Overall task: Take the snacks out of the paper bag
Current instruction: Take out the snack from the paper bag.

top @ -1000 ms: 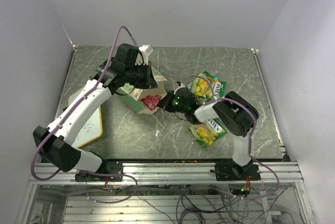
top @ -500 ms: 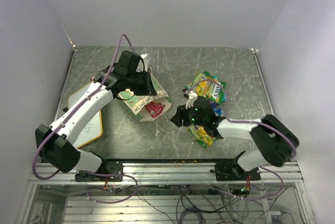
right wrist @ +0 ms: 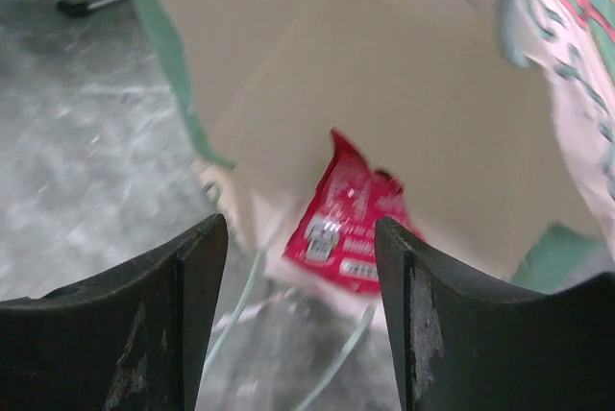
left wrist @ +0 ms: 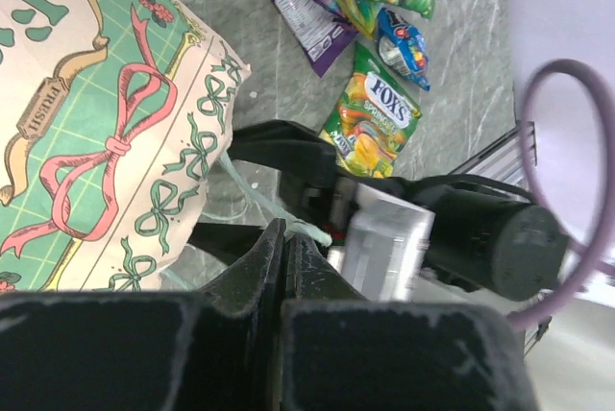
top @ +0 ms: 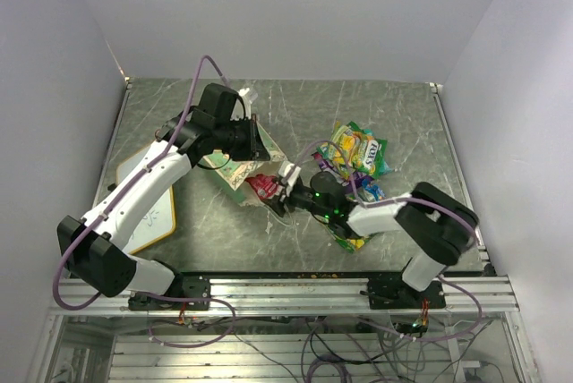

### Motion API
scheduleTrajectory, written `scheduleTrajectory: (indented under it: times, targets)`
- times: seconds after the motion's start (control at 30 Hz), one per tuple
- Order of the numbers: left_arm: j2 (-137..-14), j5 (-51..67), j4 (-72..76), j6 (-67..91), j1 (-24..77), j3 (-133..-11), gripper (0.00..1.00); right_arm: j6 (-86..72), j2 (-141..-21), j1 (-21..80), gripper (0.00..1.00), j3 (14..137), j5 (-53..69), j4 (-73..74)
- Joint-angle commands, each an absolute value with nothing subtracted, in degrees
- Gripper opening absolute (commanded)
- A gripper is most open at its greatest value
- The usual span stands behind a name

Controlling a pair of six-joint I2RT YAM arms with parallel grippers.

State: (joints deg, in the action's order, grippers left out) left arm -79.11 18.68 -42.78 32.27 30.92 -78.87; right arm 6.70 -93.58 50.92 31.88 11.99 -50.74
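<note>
Reach for red packet (right wrist: pixel 351 214), just inside mouth of paper bag (right wrist: pixel 288 65) near middle of table (top: pixel 403 114): right gripper (right wrist: pixel 296 267) poised before it with jaws apart, nothing held. Best eased straight in along lower wall and closed only once astride crinkled foil, clear of string handle (right wrist: pixel 240 305) trailing alongside. Above, left gripper (left wrist: pixel 284 248) with jaws together at upper edge of bag's mouth; hold on paper or string impossible to tell. Snacks (top: pixel 356 152) already out, heaped toward right edge.
</note>
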Motion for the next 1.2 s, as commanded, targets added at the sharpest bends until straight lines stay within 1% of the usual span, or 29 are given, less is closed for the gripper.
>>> scheduleTrajectory:
  times: [0.0, 0.17, 0.33, 0.4, 0.6, 0.67, 0.7, 0.77, 0.8, 0.87, 1.03, 1.17]
  targets:
    - [-78.59, 21.29, -42.21, 33.68, 30.53, -82.47, 0.07, 9.42, -102.17, 51.98, 0.63, 38.0, 5.39, -64.23]
    - [-78.37, 21.31, -41.46, 34.36, 30.5, -81.57, 0.07, 8.05, -110.61, 52.02, 0.67, 42.64, 3.42, -68.46]
    - [-78.24, 21.37, -41.22, 34.55, 30.46, -81.25, 0.07, 7.71, -116.85, 51.95, 0.68, 46.71, 0.03, -66.93]
    - [-78.22, 21.34, -41.22, 34.51, 30.5, -80.98, 0.07, 8.21, -119.21, 51.95, 0.7, 47.27, -1.91, -66.66]
    - [-78.35, 20.96, -42.15, 33.75, 30.36, -81.3, 0.07, 8.49, -122.62, 51.8, 0.69, 47.46, -3.38, -63.29]
    - [-78.47, 20.68, -42.59, 33.37, 30.24, -81.76, 0.07, 7.87, -123.24, 51.77, 0.65, 47.6, -4.07, -61.67]
    - [-78.61, 20.73, -42.64, 33.27, 30.16, -81.88, 0.07, 7.91, -123.27, 51.77, 0.61, 47.52, -3.85, -61.3]
    - [-78.81, 20.94, -42.62, 33.22, 29.88, -82.07, 0.07, 8.16, -122.77, 51.79, 0.45, 47.09, -2.74, -61.07]
    - [-78.91, 21.01, -42.59, 33.15, 29.81, -82.09, 0.07, 8.06, -122.23, 51.77, 0.38, 46.72, -2.34, -61.21]
    - [-79.09, 21.27, -42.65, 33.06, 29.55, -82.22, 0.07, 7.75, -120.56, 51.8, 0.3, 45.7, -1.5, -61.51]
    - [-78.69, 21.83, -43.27, 32.89, 28.8, -82.62, 0.07, 7.36, -114.13, 51.89, 0.16, 43.0, -0.47, -59.02]
    - [-78.32, 22.66, -43.94, 31.87, 27.64, -82.79, 0.07, 6.6, -107.81, 52.06, 0.1, 39.32, 2.13, -57.63]
